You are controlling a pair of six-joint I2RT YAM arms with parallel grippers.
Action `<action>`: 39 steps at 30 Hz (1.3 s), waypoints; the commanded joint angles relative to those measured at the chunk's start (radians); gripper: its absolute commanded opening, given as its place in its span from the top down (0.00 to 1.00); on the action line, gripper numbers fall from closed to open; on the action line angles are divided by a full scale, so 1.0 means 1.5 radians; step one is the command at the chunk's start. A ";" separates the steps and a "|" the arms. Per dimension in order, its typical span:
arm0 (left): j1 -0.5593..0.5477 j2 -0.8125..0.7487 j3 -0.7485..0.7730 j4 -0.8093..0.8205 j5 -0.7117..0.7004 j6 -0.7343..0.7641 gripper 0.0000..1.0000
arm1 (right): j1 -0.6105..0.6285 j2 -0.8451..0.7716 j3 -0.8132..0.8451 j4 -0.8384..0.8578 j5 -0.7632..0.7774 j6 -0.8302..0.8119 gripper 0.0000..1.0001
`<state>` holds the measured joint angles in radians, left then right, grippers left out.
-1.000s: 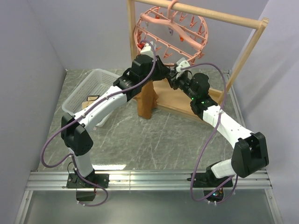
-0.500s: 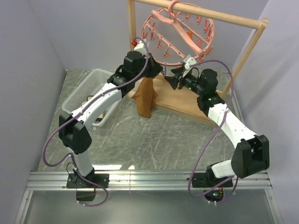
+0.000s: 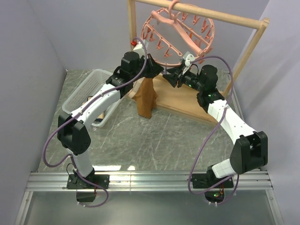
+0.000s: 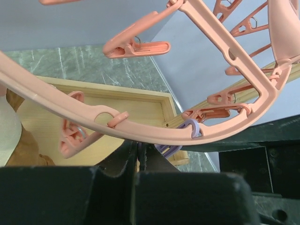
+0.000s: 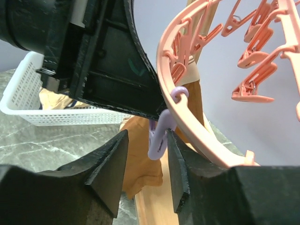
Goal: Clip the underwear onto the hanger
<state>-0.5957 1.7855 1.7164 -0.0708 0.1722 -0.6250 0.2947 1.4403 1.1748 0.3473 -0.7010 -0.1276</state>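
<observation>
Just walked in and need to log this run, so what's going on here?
Both arms are working at the pink hanger hung on the wooden rack. The left end effector is shut at a lavender clip on the ring's lower rim. The right end effector has its fingers either side of that clip; whether it is squeezing is unclear. The underwear already hangs from the ring.
</observation>
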 commanded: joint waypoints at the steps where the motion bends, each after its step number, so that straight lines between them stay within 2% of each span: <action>1: -0.004 -0.046 -0.015 0.042 0.060 -0.008 1.00 | 0.002 0.007 0.030 -0.003 -0.014 0.003 0.55; 9: -0.002 -0.049 -0.028 0.078 0.078 -0.024 1.00 | 0.004 0.010 0.007 -0.004 0.007 0.008 0.52; 18: 0.000 -0.048 -0.039 0.101 0.095 -0.048 1.00 | 0.015 0.010 -0.007 0.008 0.042 0.011 0.57; 25: -0.001 -0.050 -0.048 0.119 0.107 -0.060 1.00 | 0.014 0.009 -0.010 0.006 0.052 0.008 0.73; 26: -0.001 -0.049 -0.047 0.120 0.110 -0.063 1.00 | 0.016 0.007 -0.013 0.012 0.052 0.006 0.77; 27: -0.001 -0.049 -0.046 0.120 0.115 -0.073 1.00 | 0.016 0.005 -0.015 0.012 0.056 0.004 0.88; 29: -0.001 -0.051 -0.051 0.131 0.120 -0.080 0.86 | 0.017 0.003 -0.014 0.013 0.065 0.001 0.98; 30: 0.000 -0.058 -0.054 0.135 0.115 -0.088 0.79 | 0.017 0.001 -0.016 0.015 0.068 -0.002 1.00; 31: 0.000 -0.061 -0.060 0.143 0.113 -0.093 0.66 | 0.016 0.000 -0.017 0.019 0.073 -0.003 1.00; 32: -0.001 -0.066 -0.063 0.145 0.110 -0.095 0.60 | 0.017 -0.002 -0.017 0.019 0.080 -0.005 1.00; 34: 0.000 -0.082 -0.082 0.156 0.110 -0.098 0.52 | 0.020 -0.004 -0.017 0.022 0.088 -0.006 1.00; 39: -0.002 -0.119 -0.137 0.186 0.104 -0.094 0.43 | 0.024 -0.009 -0.026 0.034 0.099 -0.008 1.00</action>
<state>-0.5739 1.6913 1.5291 0.1066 0.2737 -0.7506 0.3153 1.4487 1.1519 0.3588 -0.5819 -0.1242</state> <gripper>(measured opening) 0.555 0.242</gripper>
